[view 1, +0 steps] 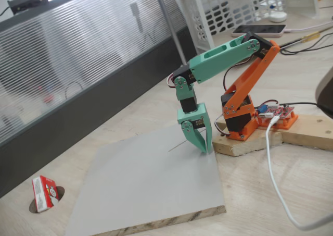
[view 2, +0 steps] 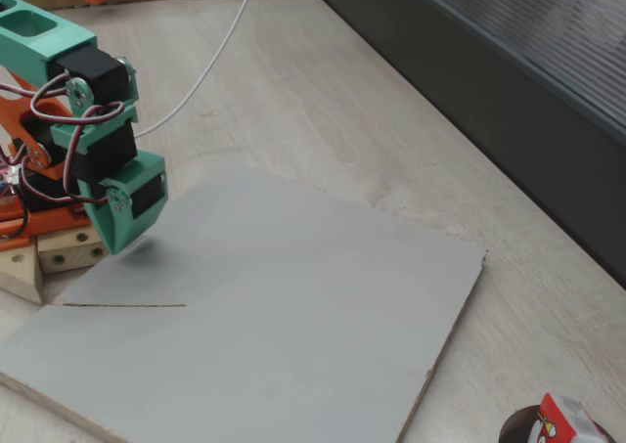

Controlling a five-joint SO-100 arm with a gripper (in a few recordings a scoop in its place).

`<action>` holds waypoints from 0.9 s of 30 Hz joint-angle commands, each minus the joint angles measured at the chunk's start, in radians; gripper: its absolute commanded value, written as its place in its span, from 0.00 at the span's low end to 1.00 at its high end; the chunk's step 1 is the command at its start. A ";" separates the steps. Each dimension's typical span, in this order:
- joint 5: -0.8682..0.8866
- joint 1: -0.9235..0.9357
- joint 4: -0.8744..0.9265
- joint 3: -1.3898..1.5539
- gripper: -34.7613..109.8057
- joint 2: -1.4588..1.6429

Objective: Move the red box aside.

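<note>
Pincer (view 1: 202, 142) of the teal arm points downward at the near edge of the grey board (view 1: 145, 189), its two teal fingers drawn together at the tips with nothing between them — closed and empty, by the look of both fixed views. Red box (view 1: 44, 193) stands off the board on the pale wooden table (view 1: 260, 205), at the board's far corner from the arm, partly over a dark round hole (view 1: 52, 198) in the tabletop; it is well apart from the pincer (view 2: 122, 230). Its red face carries a white cartoon figure, its narrow sides are white, and it stands upright with a slight tilt. In the other fixed view only its upper part (view 2: 562, 423) shows at the lower edge, beside the same dark hole. Orange base (view 1: 239, 116) of the arm is fixed to a wooden block (view 1: 307, 132) — presumably to keep it steady while reaching. Judged from this layout, the box already lies off the board, and the arm is drawn back near its base.
</note>
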 commanded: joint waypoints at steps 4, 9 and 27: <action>0.006 -0.002 0.002 0.002 0.27 0.074; 0.006 -0.002 0.003 0.005 0.27 0.074; 0.003 -0.014 0.015 0.017 0.27 0.074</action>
